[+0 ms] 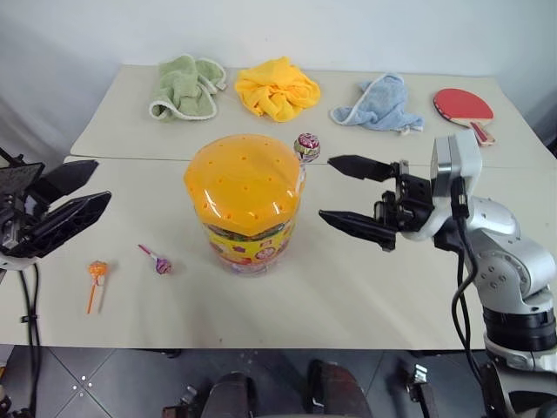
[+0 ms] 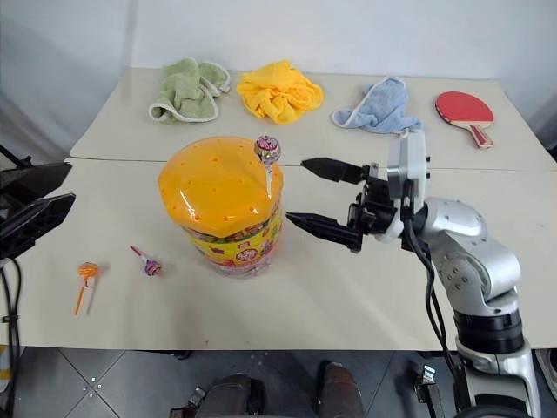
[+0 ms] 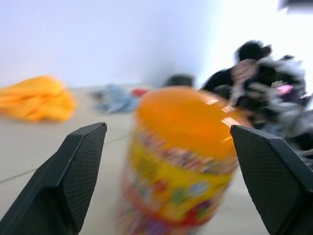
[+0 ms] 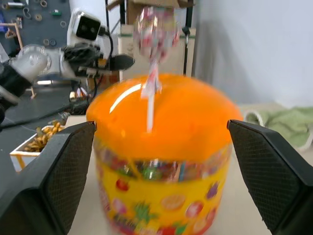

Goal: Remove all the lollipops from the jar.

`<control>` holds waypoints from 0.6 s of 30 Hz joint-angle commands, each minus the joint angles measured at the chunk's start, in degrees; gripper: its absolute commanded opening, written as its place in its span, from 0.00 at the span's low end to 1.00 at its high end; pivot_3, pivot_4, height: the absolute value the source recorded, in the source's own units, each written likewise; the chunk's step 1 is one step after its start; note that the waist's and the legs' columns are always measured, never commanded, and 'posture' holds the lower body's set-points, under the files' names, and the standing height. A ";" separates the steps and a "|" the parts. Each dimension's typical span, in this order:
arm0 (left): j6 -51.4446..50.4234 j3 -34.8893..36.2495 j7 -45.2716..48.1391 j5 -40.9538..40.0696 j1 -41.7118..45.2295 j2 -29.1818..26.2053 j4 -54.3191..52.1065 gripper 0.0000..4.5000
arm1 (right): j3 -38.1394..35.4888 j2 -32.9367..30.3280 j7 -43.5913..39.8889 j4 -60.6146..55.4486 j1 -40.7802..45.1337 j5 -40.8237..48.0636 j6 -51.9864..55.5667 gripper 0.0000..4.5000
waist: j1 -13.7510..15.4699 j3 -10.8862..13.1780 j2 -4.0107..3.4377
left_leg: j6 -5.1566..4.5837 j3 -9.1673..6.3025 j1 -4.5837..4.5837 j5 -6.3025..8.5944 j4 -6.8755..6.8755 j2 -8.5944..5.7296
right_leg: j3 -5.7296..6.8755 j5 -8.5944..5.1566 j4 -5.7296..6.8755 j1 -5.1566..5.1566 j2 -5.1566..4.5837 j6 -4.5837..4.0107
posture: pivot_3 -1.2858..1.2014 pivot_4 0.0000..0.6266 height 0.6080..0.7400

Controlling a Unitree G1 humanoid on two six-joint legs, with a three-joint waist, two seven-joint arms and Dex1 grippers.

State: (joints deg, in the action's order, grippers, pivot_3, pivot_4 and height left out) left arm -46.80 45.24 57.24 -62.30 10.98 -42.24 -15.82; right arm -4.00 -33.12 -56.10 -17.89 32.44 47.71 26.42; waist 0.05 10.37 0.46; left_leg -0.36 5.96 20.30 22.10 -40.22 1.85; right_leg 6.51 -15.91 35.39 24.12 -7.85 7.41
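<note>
1. Nearest on the table (image 1: pixel 365 305), toward its left front edge, lies an orange lollipop (image 1: pixel 96 273) flat on its stick; just to its right and slightly farther back lies a purple-pink lollipop (image 1: pixel 162 265). Both are outside the jar and touched by nothing.
2. At the table's middle stands the jar (image 1: pixel 248 205), a clear tub with a domed orange lid dotted with small holes and a yellow-red label band. One wrapped lollipop (image 1: pixel 306 146) stands upright with its stick in the lid at the far right side, its head above the dome.
3. What lies inside the tub is hard to make out through the label; in the left wrist view the jar is blurred.
4. Left gripper (image 1: pixel 61 205) hangs at the left edge, partly cut off, its two black fingers spread wide and empty, well apart from the jar and pointing toward it.
5. Right gripper (image 1: pixel 352 193) reaches in from the right, pointing left, fingers spread wide and holding nothing. Its tips stand just right of the jar without touching; the far finger is near the upright lollipop.
6. Along the far side lie a green cloth (image 1: pixel 186 85), a yellow cloth (image 1: pixel 277 88), a blue cloth (image 1: pixel 379 104) and a red paddle (image 1: pixel 464 108).
</note>
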 commanded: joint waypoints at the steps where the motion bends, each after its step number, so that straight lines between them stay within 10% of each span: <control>1: 2.64 -3.01 -3.99 -4.21 2.03 3.04 -5.47 0.96 | 1.55 1.83 1.56 -0.94 2.47 -0.88 0.38 1.00 | -0.15 0.00 0.01 | 0.00 -0.03 0.02 0.00 -0.02 0.01 | 0.02 0.00 0.00 0.00 0.02 0.00 | 0.52 0.24 1.00; 9: 7.10 -9.26 -4.58 -5.60 7.47 4.09 -6.94 0.97 | 4.26 4.72 2.34 -1.27 5.90 -1.45 2.38 0.86 | -0.33 0.00 0.00 | 0.01 0.02 0.00 0.00 -0.08 0.03 | -0.01 0.00 0.05 0.00 0.09 -0.01 | 0.52 0.24 1.00; 18: 7.89 -10.47 -3.71 -6.49 7.83 1.90 -5.85 0.97 | 4.56 6.07 2.99 -1.75 6.80 -1.18 4.13 0.18 | -0.30 0.00 0.00 | 0.01 0.00 0.01 0.00 -0.06 0.03 | 0.01 0.00 0.03 0.00 0.10 -0.01 | 0.52 0.24 1.00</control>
State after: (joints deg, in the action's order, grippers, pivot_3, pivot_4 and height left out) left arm -40.03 34.61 53.03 -67.38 18.79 -39.29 -21.14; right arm 1.78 -27.42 -53.50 -17.73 38.20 45.65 30.47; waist -0.25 10.37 0.47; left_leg -0.35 5.96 20.30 22.10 -40.28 1.88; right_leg 6.51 -15.91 35.42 24.12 -7.75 7.40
